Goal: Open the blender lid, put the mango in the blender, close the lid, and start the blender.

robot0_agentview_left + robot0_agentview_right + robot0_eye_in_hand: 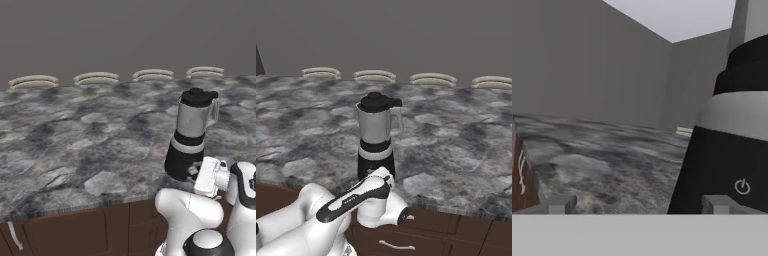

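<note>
The blender (192, 135) stands on the marbled counter near its front edge, seen too from the other side (376, 135). The black blender lid (198, 96) sits on top of the grey jar (377, 102). My gripper (639, 205) is low at the front of the black base, open, with its fingertips (562, 204) set wide apart and nothing between them. The right tip is right in front of the base, just below a power symbol (742, 186). My white hand (210, 176) reaches in from the counter's front edge. The mango is out of view.
Several pale chair backs show behind the counter's far edge. Dark brown cabinet fronts (65, 232) with handles lie under the counter edge. My own arm (353, 200) crosses low in front of the blender.
</note>
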